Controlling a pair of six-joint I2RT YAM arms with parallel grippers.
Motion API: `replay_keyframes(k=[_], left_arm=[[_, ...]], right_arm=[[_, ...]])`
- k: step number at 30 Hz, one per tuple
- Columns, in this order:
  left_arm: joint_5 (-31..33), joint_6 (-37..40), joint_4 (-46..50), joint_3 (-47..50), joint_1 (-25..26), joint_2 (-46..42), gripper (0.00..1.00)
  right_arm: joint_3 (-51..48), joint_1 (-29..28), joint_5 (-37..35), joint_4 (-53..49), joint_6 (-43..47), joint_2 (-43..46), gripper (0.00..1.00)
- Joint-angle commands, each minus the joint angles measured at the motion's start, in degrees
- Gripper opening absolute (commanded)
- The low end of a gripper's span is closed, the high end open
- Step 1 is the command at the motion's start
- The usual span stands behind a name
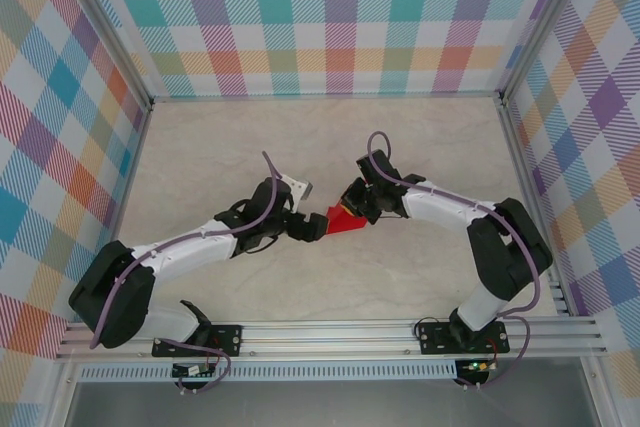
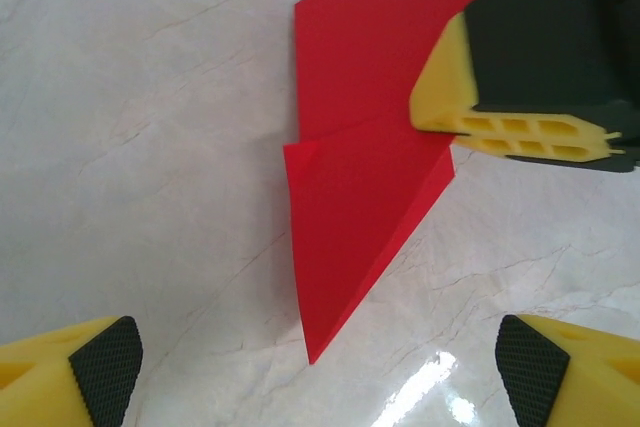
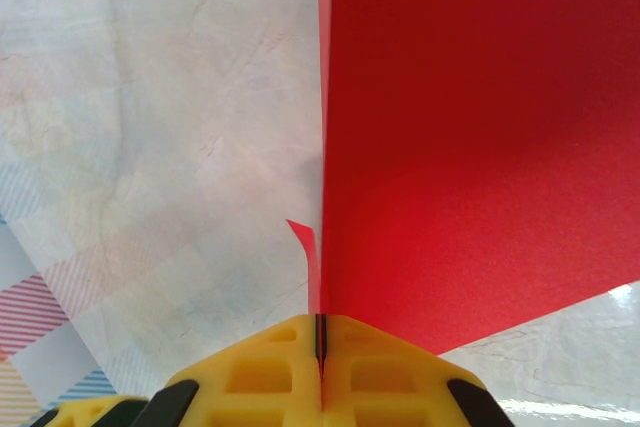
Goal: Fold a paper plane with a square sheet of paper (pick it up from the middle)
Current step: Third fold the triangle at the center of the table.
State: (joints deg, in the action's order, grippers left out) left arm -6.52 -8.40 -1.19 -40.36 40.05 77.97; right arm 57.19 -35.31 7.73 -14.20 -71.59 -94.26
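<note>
Right end effector (image 3: 320,337) clamps the pointed red paper plane (image 3: 470,147). Left end effector (image 2: 318,372) is released; close it squarely.

Marble tabletop (image 1: 250,147), plaid walls (image 1: 340,17)

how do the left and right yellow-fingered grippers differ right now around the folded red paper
The left yellow-fingered gripper is open, jaws wide apart; the right yellow-fingered gripper is shut. The left holds nothing, its fingers either side of the folded red paper's point; the right pinches the paper's edge. Both have yellow fingers.
</note>
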Motion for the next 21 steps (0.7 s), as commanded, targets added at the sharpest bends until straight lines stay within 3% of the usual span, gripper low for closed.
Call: replay_keyframes(k=[1, 4, 12, 21], left_arm=[[0.68, 8.1, -8.88, 2.32, 0.64, 1.88, 0.92], [-1.73, 11.03, -10.62, 1.2, 0.59, 5.46, 0.85], [-6.21, 14.39, -28.2, 5.45, 1.06, 12.92, 0.73], [-5.37, 18.77, -29.41, 4.22, 3.12, 17.64, 0.56]], right_arm=[[-0.41, -0.2, 0.8, -1.72, -3.45, -1.69, 0.04], [-0.42, -0.22, 2.23, -1.92, -4.78, -2.51, 0.04], [1.33, 0.06, 3.26, -6.06, -6.36, -2.68, 0.04], [3.18, 0.37, 3.96, -8.83, -6.83, -2.93, 0.05]])
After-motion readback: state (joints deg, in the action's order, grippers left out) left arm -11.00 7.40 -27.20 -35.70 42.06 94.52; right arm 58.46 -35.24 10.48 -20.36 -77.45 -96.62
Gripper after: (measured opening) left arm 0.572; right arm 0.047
